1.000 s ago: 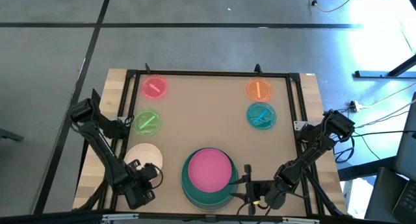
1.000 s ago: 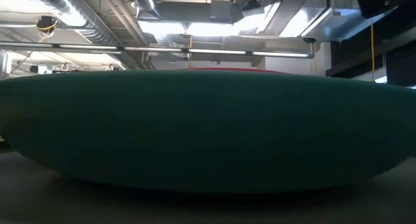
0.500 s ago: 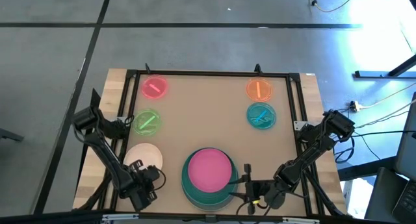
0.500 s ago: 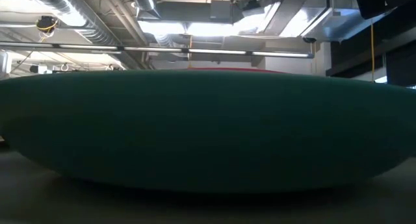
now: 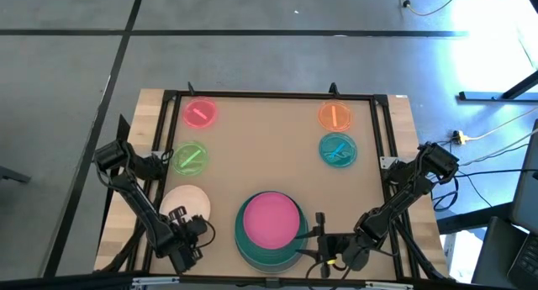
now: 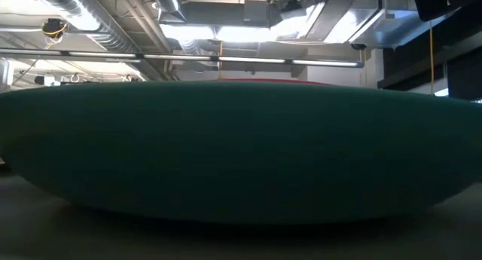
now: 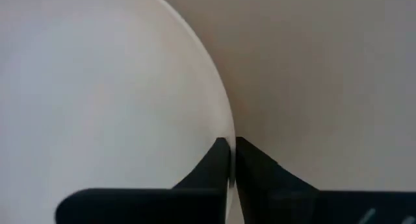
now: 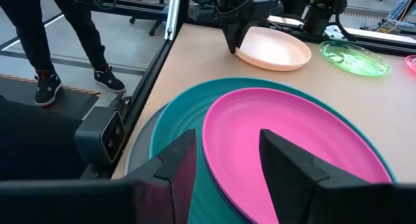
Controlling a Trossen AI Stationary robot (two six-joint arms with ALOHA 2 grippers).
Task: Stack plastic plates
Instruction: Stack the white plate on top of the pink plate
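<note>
- While both arms sit low at the near edge, the table (image 5: 269, 155) carries the biggest pile at its near middle: a grey plate (image 8: 140, 146) at the bottom, a teal plate (image 5: 245, 239) on it, and a magenta plate (image 5: 271, 220) on top. A thin dark rim shows between teal and magenta in the right wrist view, but I cannot tell what it belongs to.
- From table height, the teal plate's side spans the whole width of the low view and hides everything behind it but the ceiling.
- Next in size, the cream-white plate (image 5: 187, 201) lies alone on the left of the stack, apart from it.
- Four small translucent plates lie singly, each with a strip inside it: pink (image 5: 199, 113) at the far left, green (image 5: 191, 158) nearer on that side, orange (image 5: 334, 116) at the far right, blue (image 5: 338, 150) just nearer than it.
- On the cream-white plate's near rim, the left gripper (image 7: 232, 160) has its fingers nipped together with the rim between them.
- Beside the stack's right edge, the right gripper (image 8: 227, 162) rests part open, holding nothing, looking across the magenta plate.
- Beyond the table edge a person's legs (image 8: 45, 29) stand on the floor.
</note>
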